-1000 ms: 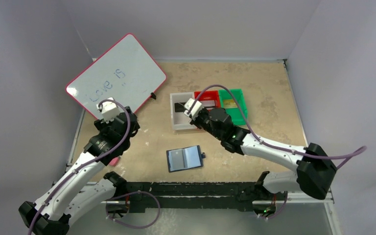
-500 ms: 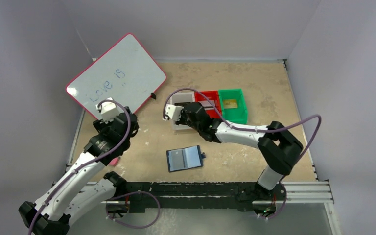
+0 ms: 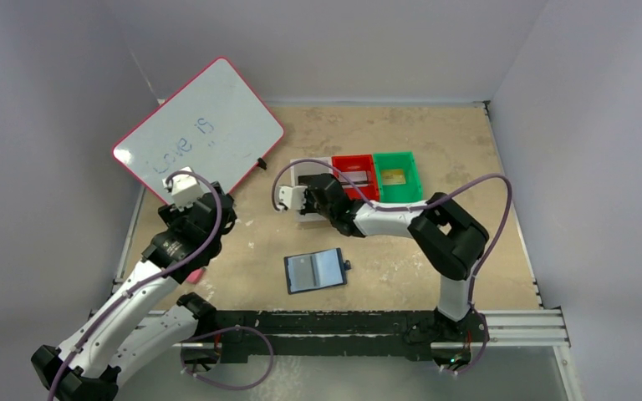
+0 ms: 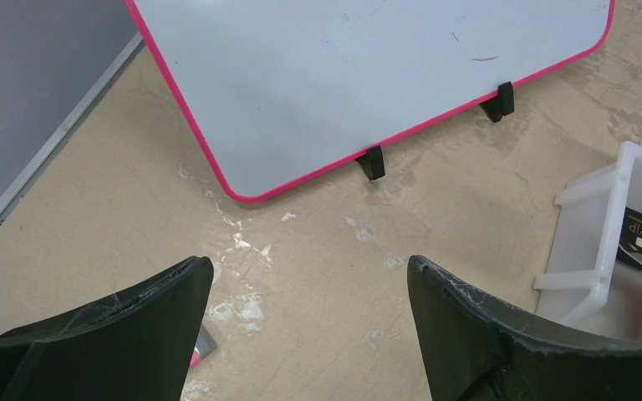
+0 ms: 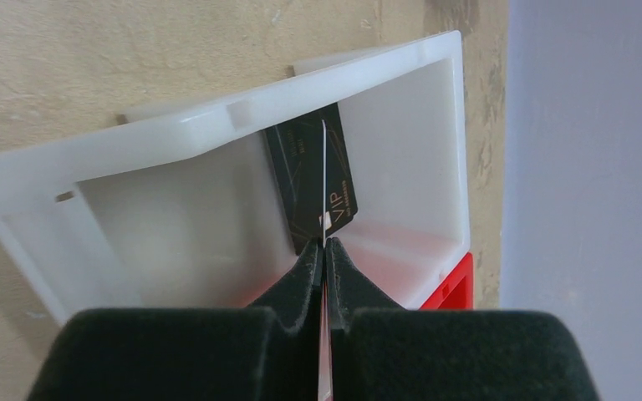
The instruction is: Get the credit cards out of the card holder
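The card holder (image 3: 315, 271) lies open on the table near the front, showing its light blue inside. My right gripper (image 5: 323, 244) is shut on a thin credit card (image 5: 323, 167) seen edge-on, held over the white bin (image 5: 175, 138). A black credit card (image 5: 301, 180) marked VIP lies flat in that bin. In the top view the right gripper (image 3: 316, 199) covers most of the white bin (image 3: 308, 220). A gold credit card (image 3: 394, 176) sits in the green bin (image 3: 414, 188). My left gripper (image 4: 309, 271) hangs open over bare table, far left of the holder.
A pink-framed whiteboard (image 3: 201, 138) stands tilted at the back left, its feet (image 4: 372, 163) just ahead of the left gripper. A red bin (image 3: 340, 161) sits between the white and green ones. A pink eraser (image 3: 194, 274) lies under the left arm.
My right arm has swung left, carrying its shut gripper from the red bin's edge to over the white bin. The left arm and the card holder have not moved.
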`<state>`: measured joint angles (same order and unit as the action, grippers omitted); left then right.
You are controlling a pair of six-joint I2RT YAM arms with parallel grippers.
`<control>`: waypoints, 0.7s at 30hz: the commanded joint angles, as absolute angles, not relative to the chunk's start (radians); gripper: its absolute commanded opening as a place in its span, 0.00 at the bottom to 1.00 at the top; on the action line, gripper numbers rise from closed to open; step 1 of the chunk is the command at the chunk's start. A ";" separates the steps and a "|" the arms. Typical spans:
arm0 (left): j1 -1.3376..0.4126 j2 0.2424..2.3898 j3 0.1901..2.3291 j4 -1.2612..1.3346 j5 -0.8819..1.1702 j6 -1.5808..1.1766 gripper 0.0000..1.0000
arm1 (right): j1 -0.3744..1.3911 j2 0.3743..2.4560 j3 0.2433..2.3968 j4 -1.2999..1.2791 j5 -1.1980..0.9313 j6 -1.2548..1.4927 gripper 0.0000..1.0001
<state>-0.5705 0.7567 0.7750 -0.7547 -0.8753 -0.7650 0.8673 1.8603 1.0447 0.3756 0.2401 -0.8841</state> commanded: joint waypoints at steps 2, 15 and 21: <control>-0.566 0.760 0.799 -0.750 -0.884 -0.752 0.87 | 0.823 1.874 1.111 0.438 0.179 -0.968 0.00; -0.559 0.787 0.802 -0.752 -0.872 -0.743 0.86 | 0.778 1.968 1.203 0.347 0.112 -1.057 0.09; -0.552 0.795 0.802 -0.746 -0.863 -0.735 0.86 | 0.765 1.968 1.218 0.298 0.084 -1.061 0.24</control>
<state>-0.5640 0.7910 0.7750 -0.7578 -0.8654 -0.7620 0.7765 1.9797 1.1652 0.3367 0.1162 -1.0386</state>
